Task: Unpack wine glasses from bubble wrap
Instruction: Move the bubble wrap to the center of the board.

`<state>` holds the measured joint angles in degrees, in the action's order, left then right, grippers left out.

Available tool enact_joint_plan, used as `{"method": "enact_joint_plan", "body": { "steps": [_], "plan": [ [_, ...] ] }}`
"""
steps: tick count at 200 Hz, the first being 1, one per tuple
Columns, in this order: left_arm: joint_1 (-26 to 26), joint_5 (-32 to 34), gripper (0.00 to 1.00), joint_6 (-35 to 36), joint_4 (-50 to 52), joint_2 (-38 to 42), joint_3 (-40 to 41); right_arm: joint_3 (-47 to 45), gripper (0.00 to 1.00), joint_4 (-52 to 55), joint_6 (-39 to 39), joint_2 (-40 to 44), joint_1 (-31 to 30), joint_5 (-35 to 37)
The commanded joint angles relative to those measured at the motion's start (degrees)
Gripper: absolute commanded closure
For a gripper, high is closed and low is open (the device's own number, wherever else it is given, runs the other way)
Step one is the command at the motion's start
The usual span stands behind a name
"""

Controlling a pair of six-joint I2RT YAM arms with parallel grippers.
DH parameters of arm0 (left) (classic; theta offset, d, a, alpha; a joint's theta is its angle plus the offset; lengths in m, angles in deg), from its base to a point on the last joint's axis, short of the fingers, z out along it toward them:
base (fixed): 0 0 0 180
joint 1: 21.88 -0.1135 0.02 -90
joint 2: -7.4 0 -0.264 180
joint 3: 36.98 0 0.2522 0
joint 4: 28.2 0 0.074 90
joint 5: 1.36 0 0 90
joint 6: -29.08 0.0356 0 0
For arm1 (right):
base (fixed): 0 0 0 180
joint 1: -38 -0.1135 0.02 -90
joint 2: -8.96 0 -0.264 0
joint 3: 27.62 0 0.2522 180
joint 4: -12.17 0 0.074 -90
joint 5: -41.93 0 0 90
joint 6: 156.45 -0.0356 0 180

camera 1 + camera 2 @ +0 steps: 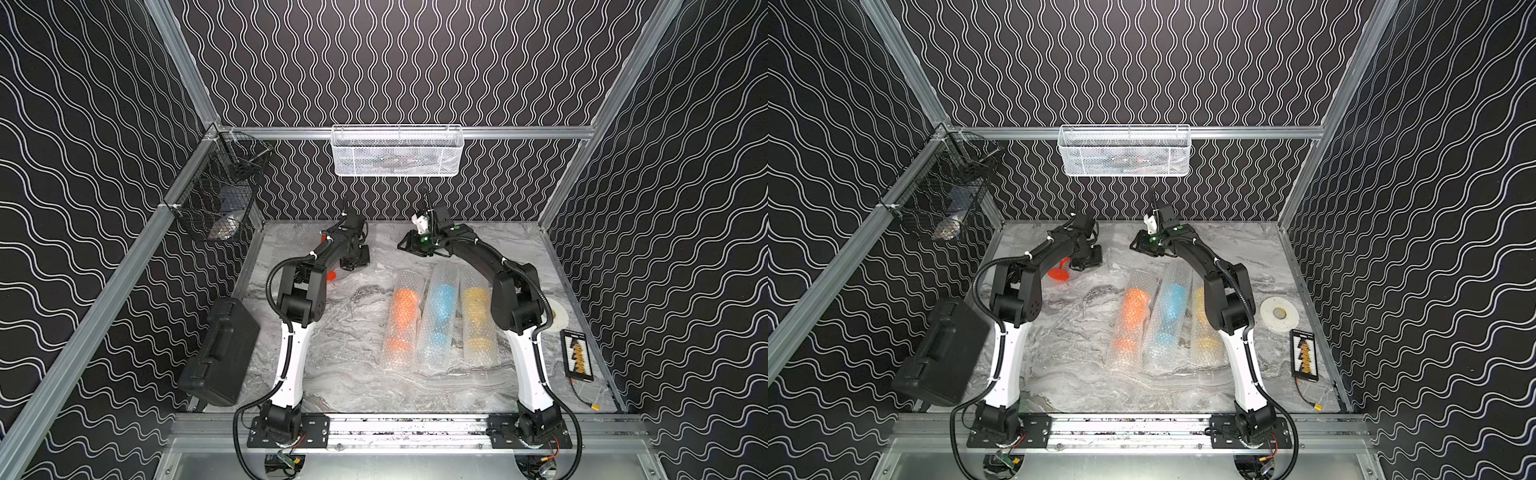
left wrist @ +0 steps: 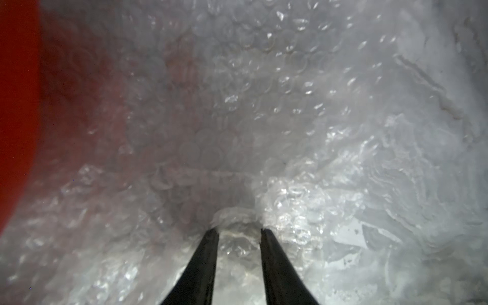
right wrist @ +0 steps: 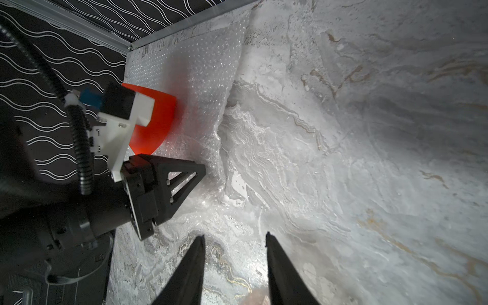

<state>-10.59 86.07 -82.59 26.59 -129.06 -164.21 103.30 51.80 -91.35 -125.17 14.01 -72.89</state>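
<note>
At 10 o'clock on the surface [image 1: 353, 353], the red goblet [image 1: 1057, 273] lies at the edge of a loose bubble wrap sheet [image 3: 200, 79], partly veiled by it. Just beside it, the left gripper [image 2: 239, 232] has its jaws narrowed on a bunched fold of that sheet. At 12 o'clock the right gripper [image 3: 235, 237] hangs partly open and empty. From centre toward 3 o'clock lie the orange goblet [image 1: 403, 316], blue goblet [image 1: 440, 309] and yellow goblet [image 1: 476, 313], side by side, each in a wrap tube [image 1: 480, 357].
</note>
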Motion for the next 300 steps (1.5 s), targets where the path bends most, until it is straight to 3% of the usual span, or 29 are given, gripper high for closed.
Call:
{"method": "enact_joint_plan", "body": {
  "steps": [1,77,121,143,161,174,209,251,300],
  "plan": [
    [0.6,0.8,0.66,1.3,4.0,1.5,0.8,0.6,0.60,-1.0,-0.8,-0.3,0.0,-0.8],
    [-1.1,6.7,0.58,5.0,8.3,9.4,-2.1,0.2,0.60,-1.1,-0.7,-0.2,0.0,-0.9],
    [-4.9,9.2,0.40,8.6,10.4,9.9,-3.4,-0.3,0.60,-1.6,-0.8,0.0,0.0,-1.2],
    [-6.6,9.1,0.30,10.4,12.6,8.4,-6.4,-0.3,0.59,-1.6,-0.7,-0.1,0.0,-1.2],
    [-7.8,9.4,0.28,11.9,14.8,6.2,-9.8,-0.2,0.59,-1.7,-0.8,-0.2,0.1,-1.3],
    [-8.4,8.9,0.21,13.0,14.9,5.2,-10.7,-0.2,0.59,-1.7,-0.8,-0.2,0.0,-1.2],
    [-9.6,6.5,0.13,14.3,15.4,1.9,-13.2,0.2,0.59,-1.5,-0.6,-0.5,0.1,-0.9],
    [-9.7,4.7,0.07,15.1,16.1,-2.2,-16.6,0.6,0.59,-1.4,-0.5,-0.9,0.1,-1.1],
    [-9.7,5.5,0.09,15.7,16.0,-5.5,-18.1,0.7,0.59,-1.6,-0.5,-1.1,0.3,-1.3]
  ]
}}
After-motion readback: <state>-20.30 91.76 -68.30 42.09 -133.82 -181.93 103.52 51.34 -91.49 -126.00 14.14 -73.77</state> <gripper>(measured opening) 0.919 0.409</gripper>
